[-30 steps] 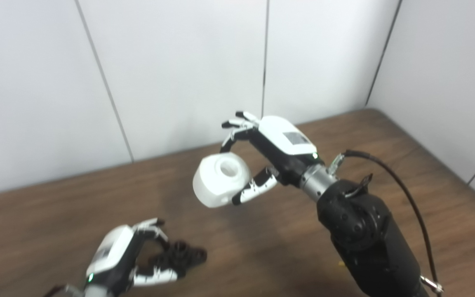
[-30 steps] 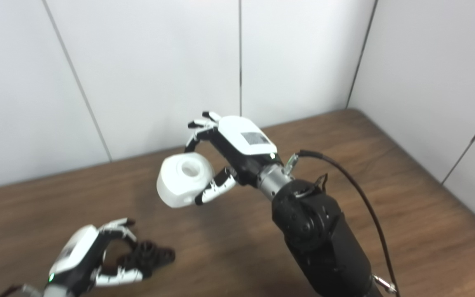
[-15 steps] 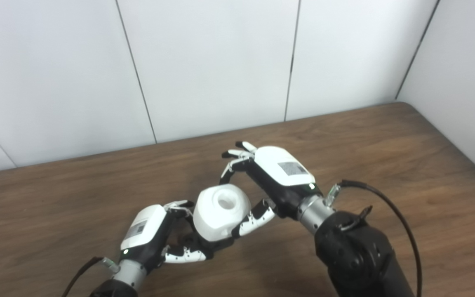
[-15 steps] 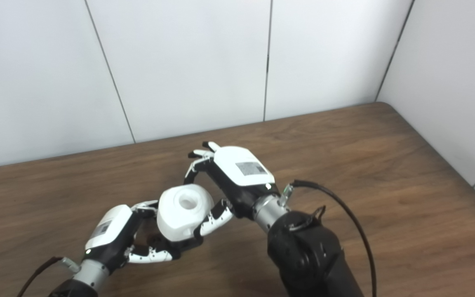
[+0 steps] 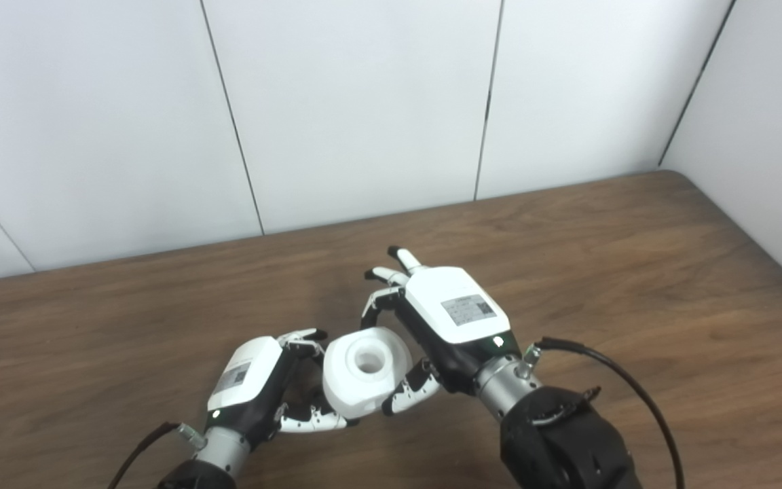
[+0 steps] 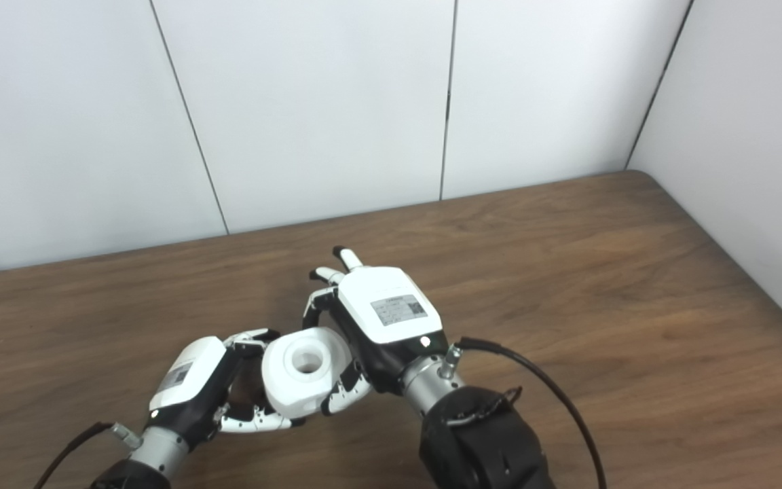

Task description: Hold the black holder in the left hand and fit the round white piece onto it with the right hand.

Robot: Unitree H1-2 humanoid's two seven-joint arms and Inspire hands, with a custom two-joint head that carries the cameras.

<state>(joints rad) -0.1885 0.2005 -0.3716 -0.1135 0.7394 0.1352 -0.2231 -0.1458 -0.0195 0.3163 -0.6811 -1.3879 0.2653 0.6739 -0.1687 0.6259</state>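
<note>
So compared with a second ago, the right hand [image 5: 447, 326] has come way down with the white piece [image 5: 366, 370] and the left hand [image 5: 255, 384] has come up to meet it. The camera also tilted down, so part of that shift is just the view changing.

Right now the right hand's fingers are wrapped around the white piece, hole facing up, and it's pressed right up against the left hand. The left hand's fingers are curled closed, presumably on the black holder, but the white piece hides nearly all of it, so I can't actually confirm the grip. Everything sits toward the near edge of the table [image 5: 635, 258], a bit left of centre.

My read: this is the fitting step itself, not finished. Next move probably needs the hole lined up and a steady push while the left hand stays put.

Room-wise it's fine. The far edge, the wall [image 5: 364, 102] and the right corner are well apart from both hands.
</note>
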